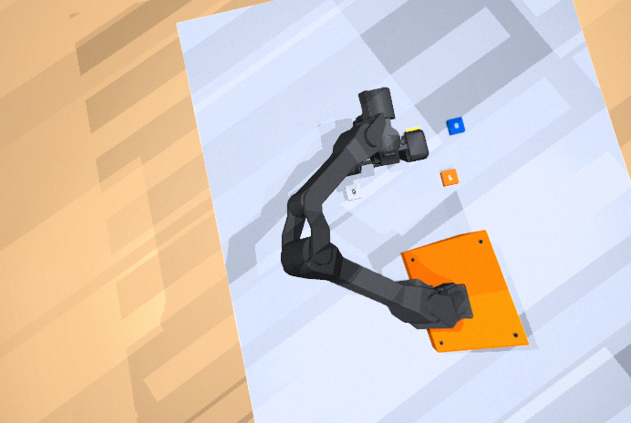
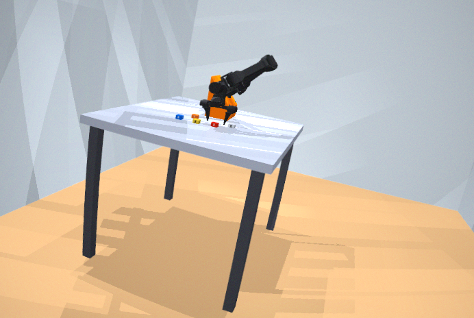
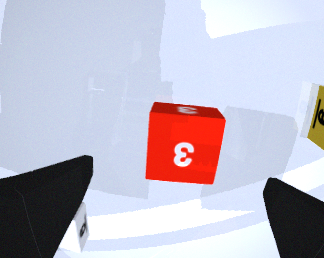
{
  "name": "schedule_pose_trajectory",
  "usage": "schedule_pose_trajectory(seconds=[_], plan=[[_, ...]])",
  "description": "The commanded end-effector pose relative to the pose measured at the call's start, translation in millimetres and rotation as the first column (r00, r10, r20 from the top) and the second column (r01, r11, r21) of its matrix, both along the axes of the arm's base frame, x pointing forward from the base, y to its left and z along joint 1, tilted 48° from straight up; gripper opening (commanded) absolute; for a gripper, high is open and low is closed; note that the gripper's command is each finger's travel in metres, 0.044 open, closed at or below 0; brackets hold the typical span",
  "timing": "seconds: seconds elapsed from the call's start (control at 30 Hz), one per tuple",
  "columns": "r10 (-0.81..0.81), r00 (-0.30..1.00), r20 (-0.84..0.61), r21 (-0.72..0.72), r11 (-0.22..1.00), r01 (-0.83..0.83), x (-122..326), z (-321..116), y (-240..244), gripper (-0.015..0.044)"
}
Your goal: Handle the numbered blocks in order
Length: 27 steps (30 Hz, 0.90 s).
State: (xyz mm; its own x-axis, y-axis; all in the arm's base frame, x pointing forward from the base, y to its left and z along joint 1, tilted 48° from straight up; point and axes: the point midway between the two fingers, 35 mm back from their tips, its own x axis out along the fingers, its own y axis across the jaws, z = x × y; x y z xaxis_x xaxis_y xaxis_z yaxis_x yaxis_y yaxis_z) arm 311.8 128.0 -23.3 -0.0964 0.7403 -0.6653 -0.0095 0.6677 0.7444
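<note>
Red block (image 3: 185, 143), digit 3, sits on the desk (image 2: 253, 144), flat and square. Your pincer (image 3: 177, 229) is spread wide with nothing in it, dark fingers standing well apart either side of the red block, touching neither face.

Just beside the red block, toward the blue block (image 1: 455, 125): the yellow block (image 3: 320, 118), marked 6 or 9 by its underline. On the red block's other side: the white block (image 1: 352, 191). Beyond the yellow one, the orange block (image 1: 449, 177) and the blue one.

Risks, as judged: a wide finger could clip the yellow or white neighbour if you swing sideways while low; that counts as touching out of order. Rise clear of the red block first.

Hard to read: digits on white, orange and blue are too small in every view. In the top view the arm hides the red block entirely and most of the yellow. Confirm the next digit before you commit.
</note>
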Motion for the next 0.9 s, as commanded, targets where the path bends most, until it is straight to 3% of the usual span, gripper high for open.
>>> schedule_pose_trajectory(seconds=[0.0, 0.1, 0.33, 0.47, 0.87], plan=[[-0.005, 1.000, 0.015, 0.001, 1.000, 0.005, 5.6, 17.7, -17.9, 0.0400], [-0.006, 1.000, 0.015, 0.001, 1.000, 0.005, 5.7, 18.7, -19.0, 0.0400], [-0.006, 1.000, 0.015, -0.003, 1.000, 0.006, 12.7, 70.4, -77.5, 0.0216], [-0.005, 1.000, 0.015, -0.002, 1.000, 0.006, 12.6, 72.3, -79.4, 0.0120], [-0.006, 1.000, 0.014, -0.002, 1.000, 0.006, 0.9, 84.1, -71.2, 0.0120]])
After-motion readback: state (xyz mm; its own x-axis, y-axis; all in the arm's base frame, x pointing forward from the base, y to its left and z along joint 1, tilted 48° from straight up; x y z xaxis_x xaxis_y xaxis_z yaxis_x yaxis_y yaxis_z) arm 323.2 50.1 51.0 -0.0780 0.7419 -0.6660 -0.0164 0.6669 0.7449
